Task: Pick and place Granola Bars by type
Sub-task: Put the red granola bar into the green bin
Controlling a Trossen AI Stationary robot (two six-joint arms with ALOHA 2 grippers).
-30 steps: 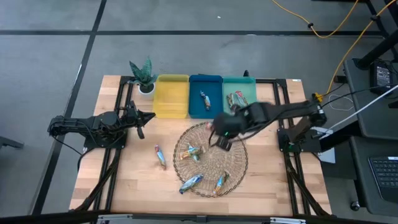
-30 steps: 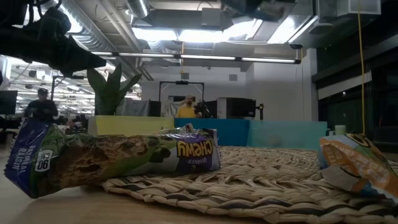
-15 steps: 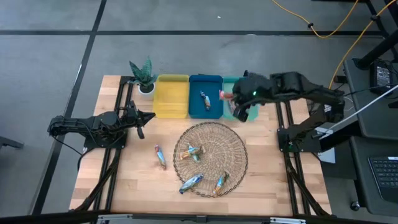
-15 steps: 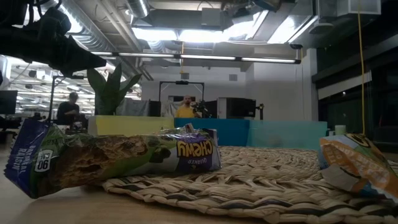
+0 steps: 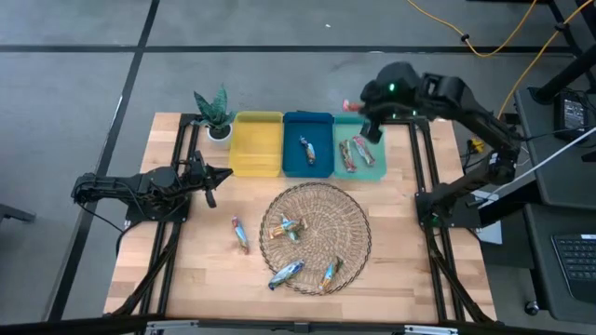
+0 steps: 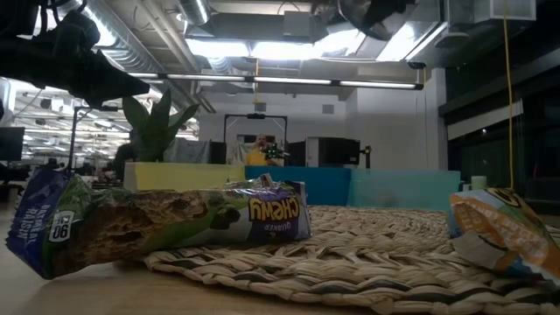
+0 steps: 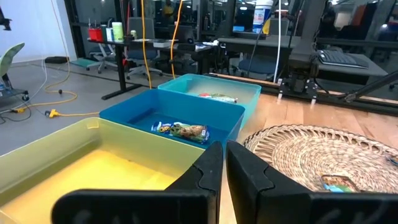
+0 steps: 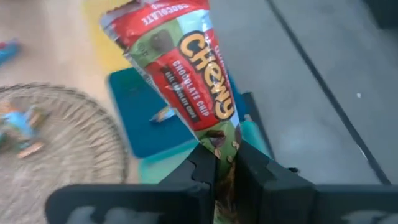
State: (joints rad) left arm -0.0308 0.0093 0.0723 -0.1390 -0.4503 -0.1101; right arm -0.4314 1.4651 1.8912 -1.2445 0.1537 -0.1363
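My right gripper is shut on a red-wrapped granola bar and is raised over the far end of the teal bin. That bin holds two bars. The blue bin holds one bar; the yellow bin shows none. Four bars lie in the round woven basket, and one bar lies on the table to its left. My left gripper is shut and empty, at the table's left, near the yellow bin. My right gripper pinches one end of the red bar between its two fingers. The rest of the bar sticks out past the fingertips, lifted clear of the bins and the table.
A small potted plant stands at the far left, beside the yellow bin. The three bins stand side by side along the far edge. In the low view a blue-wrapped bar and an orange-wrapped bar lie at the basket's near rim.
My right gripper has risen from over the basket and gone toward the table's far edge, passing over the teal bin with the red bar held shut between its fingers. It now stands high over that bin's far end.
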